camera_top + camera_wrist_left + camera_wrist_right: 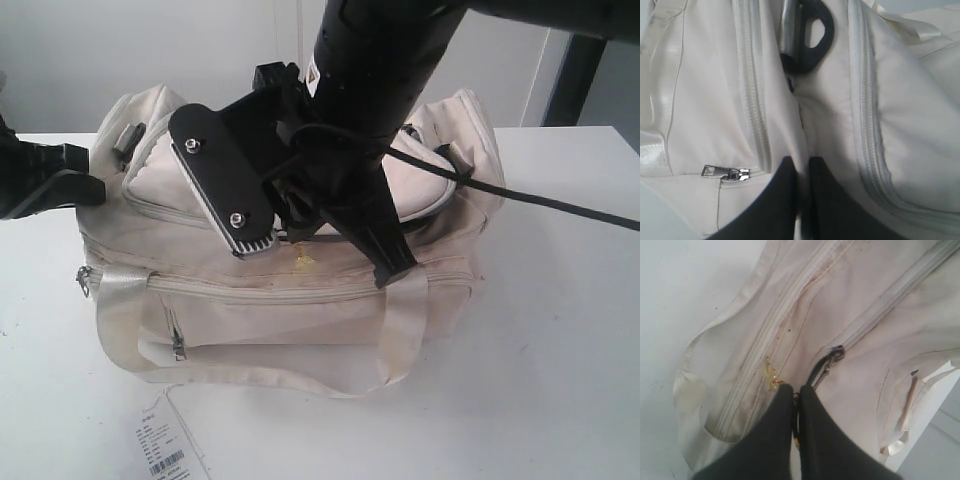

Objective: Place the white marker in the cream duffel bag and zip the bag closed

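Now, bags: one cream duffel bag (300, 300)
Grippers: two
Left gripper (802, 162): clenched on bag fabric
Right gripper (796, 389): clenched on zipper pull (827, 360)

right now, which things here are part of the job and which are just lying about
job: cream duffel bag, zipper pull, right gripper, left gripper; white marker not in sight
lying about: paper barcode tag

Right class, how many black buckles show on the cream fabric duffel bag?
2: one black buckle at the cream fabric duffel bag's left end, one at its right; the black arm may hide more.
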You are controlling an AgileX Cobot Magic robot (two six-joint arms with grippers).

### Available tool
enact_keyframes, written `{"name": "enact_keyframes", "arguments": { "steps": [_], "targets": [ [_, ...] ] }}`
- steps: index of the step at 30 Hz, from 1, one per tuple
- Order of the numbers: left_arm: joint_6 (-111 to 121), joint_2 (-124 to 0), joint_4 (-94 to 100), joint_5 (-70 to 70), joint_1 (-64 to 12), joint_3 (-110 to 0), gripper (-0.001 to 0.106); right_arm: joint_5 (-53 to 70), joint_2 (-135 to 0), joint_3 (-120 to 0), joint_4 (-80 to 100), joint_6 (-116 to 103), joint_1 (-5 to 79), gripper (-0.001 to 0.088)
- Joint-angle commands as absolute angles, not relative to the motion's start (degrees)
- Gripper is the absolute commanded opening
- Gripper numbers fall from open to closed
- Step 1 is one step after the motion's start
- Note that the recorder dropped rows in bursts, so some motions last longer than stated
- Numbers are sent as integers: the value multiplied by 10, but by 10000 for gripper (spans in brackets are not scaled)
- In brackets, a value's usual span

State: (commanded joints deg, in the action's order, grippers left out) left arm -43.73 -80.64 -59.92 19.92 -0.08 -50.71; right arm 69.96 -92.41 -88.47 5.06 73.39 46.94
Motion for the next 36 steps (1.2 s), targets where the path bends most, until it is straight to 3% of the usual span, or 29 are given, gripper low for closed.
{"name": "enact_keyframes", "arguments": {
  "steps": [27,29,30,34,35,36],
  "targets": [
    [-437,-806,-599,199,-1,-507,7,700,-905,-826,95,668,468,0],
    [-437,-806,-599,199,-1,-507,85,700,-905,-826,83,668,468,0],
    [-437,-806,-599,199,-1,-507,208,699,-905,-826,72,668,468,0],
    [-437,-806,-599,197,-1,-507,495,691,-905,-826,72,668,468,0],
    [-437,-799,-597,197,-1,-507,644,691,-905,-826,72,667,468,0],
    [-437,-790,-590,197,-1,-507,697,691,-905,-826,72,662,468,0]
  ]
}}
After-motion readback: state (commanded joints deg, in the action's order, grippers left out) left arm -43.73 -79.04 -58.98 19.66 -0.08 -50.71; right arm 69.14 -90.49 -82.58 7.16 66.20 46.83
